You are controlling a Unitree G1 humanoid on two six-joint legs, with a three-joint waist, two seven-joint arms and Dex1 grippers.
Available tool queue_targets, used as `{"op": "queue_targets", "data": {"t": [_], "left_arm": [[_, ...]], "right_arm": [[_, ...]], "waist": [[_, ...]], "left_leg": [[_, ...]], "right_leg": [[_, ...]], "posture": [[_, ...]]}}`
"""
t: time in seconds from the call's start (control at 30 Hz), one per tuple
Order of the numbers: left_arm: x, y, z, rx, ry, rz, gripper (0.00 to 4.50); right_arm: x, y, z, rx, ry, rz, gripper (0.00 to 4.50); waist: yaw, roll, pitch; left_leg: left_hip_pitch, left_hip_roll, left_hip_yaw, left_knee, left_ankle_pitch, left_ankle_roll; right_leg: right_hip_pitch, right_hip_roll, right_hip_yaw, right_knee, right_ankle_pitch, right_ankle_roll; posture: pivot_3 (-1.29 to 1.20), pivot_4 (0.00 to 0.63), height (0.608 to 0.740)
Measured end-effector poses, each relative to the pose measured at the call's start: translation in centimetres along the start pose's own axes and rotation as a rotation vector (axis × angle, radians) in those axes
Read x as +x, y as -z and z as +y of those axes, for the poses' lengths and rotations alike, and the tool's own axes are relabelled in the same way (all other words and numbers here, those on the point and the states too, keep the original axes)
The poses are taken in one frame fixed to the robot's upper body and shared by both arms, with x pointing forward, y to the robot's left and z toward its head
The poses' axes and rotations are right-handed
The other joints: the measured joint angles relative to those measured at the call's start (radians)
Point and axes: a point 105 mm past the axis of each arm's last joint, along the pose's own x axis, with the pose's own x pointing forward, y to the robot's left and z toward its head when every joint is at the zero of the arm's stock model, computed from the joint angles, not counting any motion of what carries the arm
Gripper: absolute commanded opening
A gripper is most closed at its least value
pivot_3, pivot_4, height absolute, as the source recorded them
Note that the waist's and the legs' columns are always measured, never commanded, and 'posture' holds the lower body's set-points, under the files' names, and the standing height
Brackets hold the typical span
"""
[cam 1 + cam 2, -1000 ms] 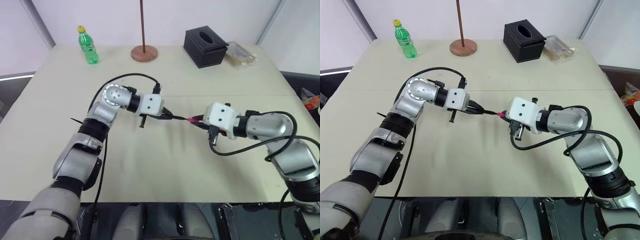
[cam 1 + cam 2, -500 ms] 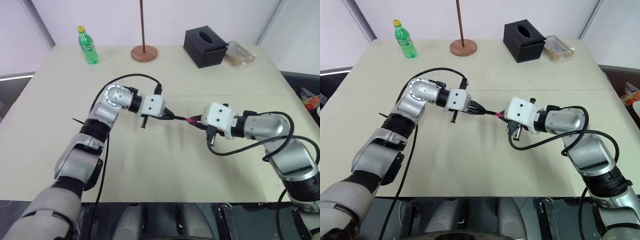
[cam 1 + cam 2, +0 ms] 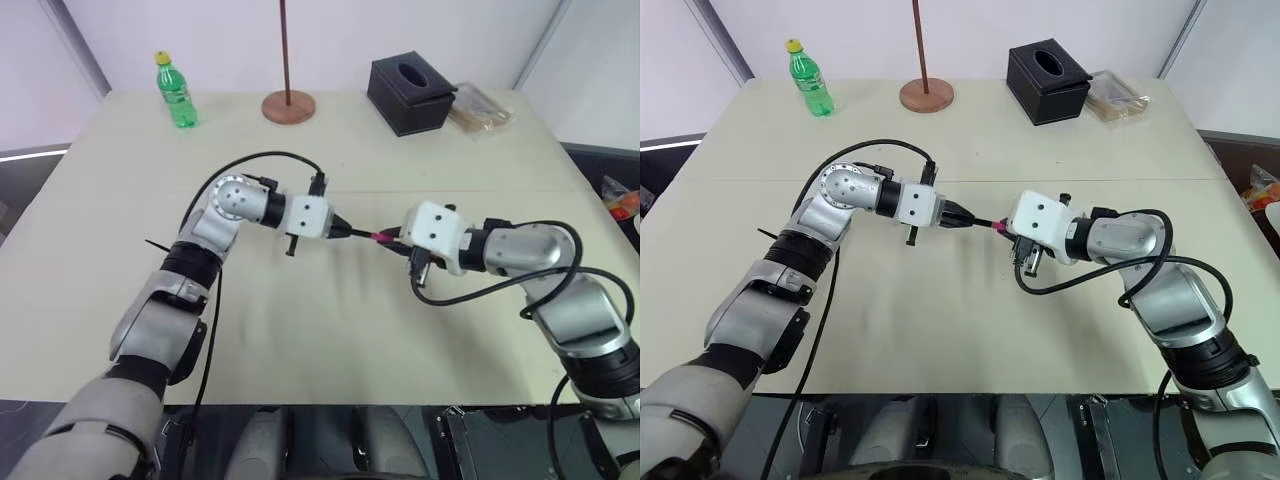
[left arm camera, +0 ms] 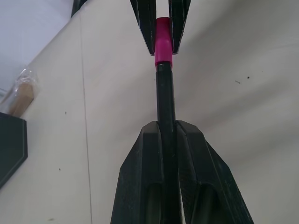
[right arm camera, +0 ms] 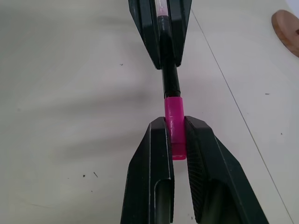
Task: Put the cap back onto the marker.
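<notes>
Above the middle of the table, my left gripper is shut on the marker, a slim black stick that points straight at my right gripper. The right gripper's fingers are shut on the small pink cap. The marker's free end meets the cap's mouth in one line, with the two touching. In the right wrist view, a little pink shows at the marker's other end, between the left gripper's fingers. Both grippers hover over the tabletop, tip to tip.
Along the beige table's far edge stand a green bottle, a round wooden base with a pole, a black tissue box and a clear packet. Cables loop over both arms.
My left wrist has rolled a little with the marker in it. Both hands have kept their places and both grips are unchanged.
</notes>
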Motion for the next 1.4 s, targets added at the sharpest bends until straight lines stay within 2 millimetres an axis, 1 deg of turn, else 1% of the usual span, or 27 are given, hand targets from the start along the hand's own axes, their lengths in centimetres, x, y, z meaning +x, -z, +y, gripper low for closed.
{"op": "queue_targets", "data": {"t": [0.17, 0.43, 0.87, 1.4], "left_arm": [[0.4, 0.2, -0.3, 0.047, -0.007, 0.011, 0.00], [0.9, 0.7, -0.7, 0.071, -0.026, 0.020, 0.00], [0.8, 1.2, -0.3, -0.017, -0.060, 0.024, 0.00], [0.7, 1.2, -0.4, -0.034, -0.046, 0.019, 0.00]], "right_arm": [[0.3, 0.4, 0.2, 0.007, -0.008, 0.015, 0.06], [0.8, 1.0, 0.3, 0.025, -0.012, 0.030, 0.06], [1.5, 0.5, -0.3, -0.006, 0.025, 0.040, 0.06], [1.9, 0.3, 0.1, -0.007, 0.008, 0.040, 0.06]], "waist": [[0.000, 0.000, 0.000], [0.000, 0.000, 0.000], [0.000, 0.000, 0.000], [0.000, 0.000, 0.000]], "left_leg": [[0.000, 0.000, 0.000, 0.000, 0.000, 0.000], [0.000, 0.000, 0.000, 0.000, 0.000, 0.000], [0.000, 0.000, 0.000, 0.000, 0.000, 0.000], [0.000, 0.000, 0.000, 0.000, 0.000, 0.000]], "right_leg": [[0.000, 0.000, 0.000, 0.000, 0.000, 0.000], [0.000, 0.000, 0.000, 0.000, 0.000, 0.000], [0.000, 0.000, 0.000, 0.000, 0.000, 0.000], [0.000, 0.000, 0.000, 0.000, 0.000, 0.000]], "posture": [[0.00, 0.150, 0.740], [0.00, 0.150, 0.740], [0.00, 0.150, 0.740], [0.00, 0.150, 0.740]]}}
